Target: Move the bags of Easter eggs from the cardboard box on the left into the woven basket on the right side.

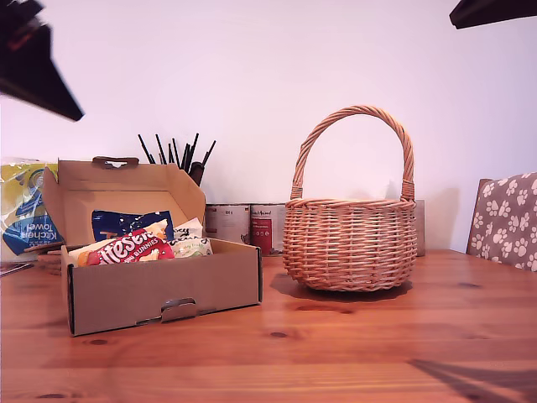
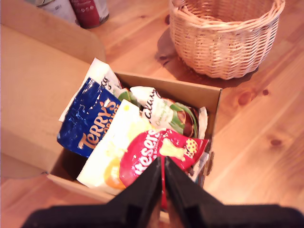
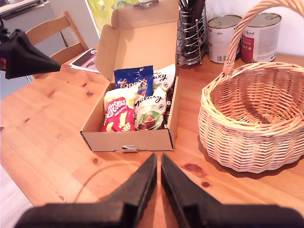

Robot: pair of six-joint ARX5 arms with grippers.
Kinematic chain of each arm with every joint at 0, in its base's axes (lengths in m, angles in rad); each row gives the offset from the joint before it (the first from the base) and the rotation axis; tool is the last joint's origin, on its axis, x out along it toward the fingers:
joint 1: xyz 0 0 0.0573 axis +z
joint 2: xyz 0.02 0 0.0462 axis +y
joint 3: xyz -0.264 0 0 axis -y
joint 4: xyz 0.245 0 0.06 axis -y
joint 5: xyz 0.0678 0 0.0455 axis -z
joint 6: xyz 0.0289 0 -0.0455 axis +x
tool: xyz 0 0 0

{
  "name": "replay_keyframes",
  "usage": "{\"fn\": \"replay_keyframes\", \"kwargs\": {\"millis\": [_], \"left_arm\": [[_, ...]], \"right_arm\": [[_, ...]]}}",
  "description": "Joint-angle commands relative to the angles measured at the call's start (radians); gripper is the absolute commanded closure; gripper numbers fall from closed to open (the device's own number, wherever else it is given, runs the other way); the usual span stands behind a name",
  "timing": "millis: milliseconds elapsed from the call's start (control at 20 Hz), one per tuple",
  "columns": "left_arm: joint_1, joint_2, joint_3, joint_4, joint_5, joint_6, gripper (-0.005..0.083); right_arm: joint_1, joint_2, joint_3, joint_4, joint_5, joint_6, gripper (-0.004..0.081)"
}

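The cardboard box (image 1: 159,290) stands open at the exterior view's left, its lid tilted back. Inside lie a red bag (image 1: 130,248) (image 2: 152,156) (image 3: 118,111), a blue "Terry's" bag (image 1: 126,222) (image 2: 90,126) (image 3: 133,80) and a pale white-green bag (image 1: 191,245) (image 2: 168,114) (image 3: 149,111). The woven basket (image 1: 351,243) (image 3: 251,137) sits empty to the box's right in that view. My first gripper (image 2: 164,164) hangs shut high above the box, holding nothing. My second gripper (image 3: 158,166) is shut too, up over the table in front of the box and basket.
Red-and-white tins (image 1: 252,222) and a holder of dark utensils (image 1: 180,155) stand behind the box and basket. A kitchen towel pack (image 1: 21,210) lies at the exterior view's far left, a paw-print chair cushion (image 1: 508,220) at its right. A wooden chair (image 3: 52,33) stands beyond the table.
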Motion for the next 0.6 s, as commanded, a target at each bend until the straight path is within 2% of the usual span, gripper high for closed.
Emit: {"fn": "replay_keyframes", "kwargs": {"millis": [0,50,150,200,250,350,550], "left_arm": [[-0.005,-0.008,-0.002,0.008,0.021,0.018,0.0780],[-0.007,0.003,-0.002,0.012,0.035,0.025,0.0692],[-0.010,0.038,-0.002,0.046,0.036,0.036,0.0261],[-0.011,0.061,-0.002,0.077,0.033,0.059,0.0112],[-0.011,0.085,-0.002,0.113,0.025,0.080,0.0074],[-0.011,0.135,0.000,0.176,-0.011,0.087,0.0077],[-0.011,0.249,0.002,0.274,-0.013,0.146,0.0077]], "right_arm": [[-0.004,0.001,-0.024,0.002,-0.001,-0.002,0.0780],[-0.004,0.001,-0.024,0.002,-0.001,-0.002,0.0780],[-0.004,0.001,-0.024,0.002,-0.001,-0.002,0.0780],[-0.004,0.001,-0.024,0.001,-0.001,-0.002,0.0780],[-0.004,0.001,-0.024,0.000,-0.002,-0.002,0.0780],[-0.004,0.001,-0.023,-0.005,-0.002,-0.002,0.0780],[-0.004,0.001,-0.024,-0.011,-0.001,-0.002,0.0780]]}}
